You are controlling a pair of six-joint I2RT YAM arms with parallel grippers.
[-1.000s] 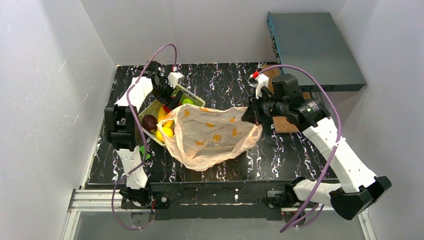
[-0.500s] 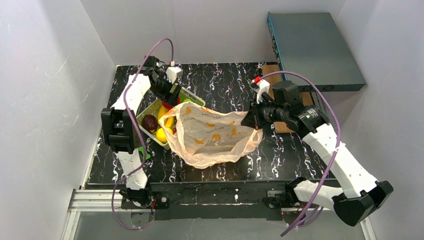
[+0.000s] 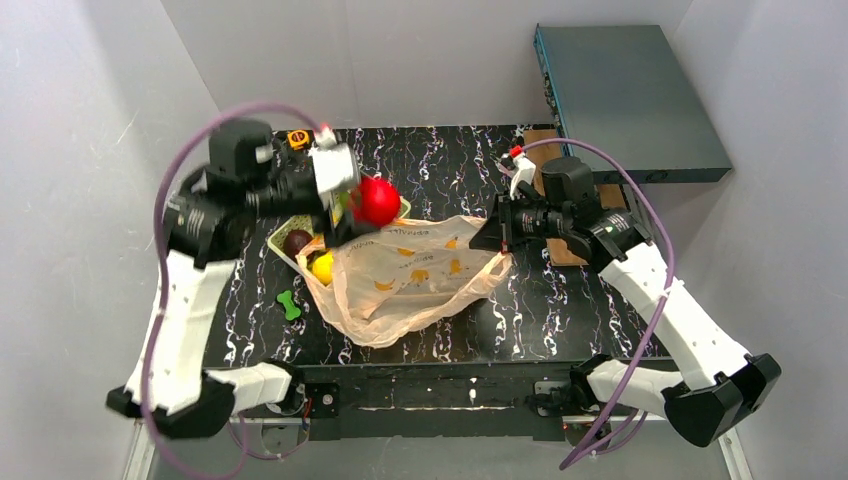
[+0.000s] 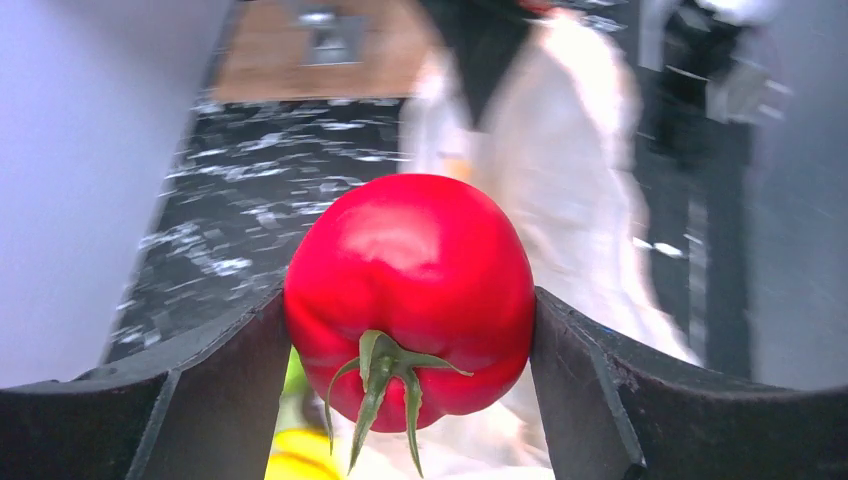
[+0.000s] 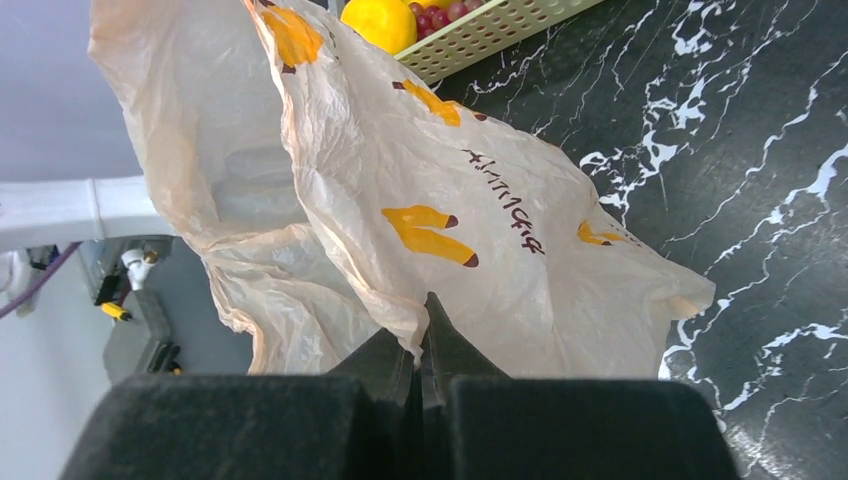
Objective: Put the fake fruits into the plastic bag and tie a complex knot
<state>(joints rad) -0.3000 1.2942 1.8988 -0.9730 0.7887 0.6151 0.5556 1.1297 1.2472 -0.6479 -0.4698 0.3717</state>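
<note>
Nearest the near edge of the tabletop, left of centre, a green bone toy lies flat and apart from everything else. Beyond it the bag lies crumpled across the middle of the tabletop, with its open end facing up and banana prints on its upper face. The right gripper is closed on the bag's right-hand edge. In the right wrist view the jaws meet with a fold of the film pinched between them, and the film is drawn up from the surface at that point. A basket stands against the bag's left end, towards the left edge. It holds a yellow fruit, which touches the bag, and a plum behind that. The right wrist view also shows grapes in the basket beside the yellow fruit. Above the basket's far end, clear of the surface, the left gripper grips a red fruit. In the left wrist view both fingers press its sides, and its green stalk faces the camera. A wooden board lies at the right edge. A grey box stands past the far right corner.
</note>
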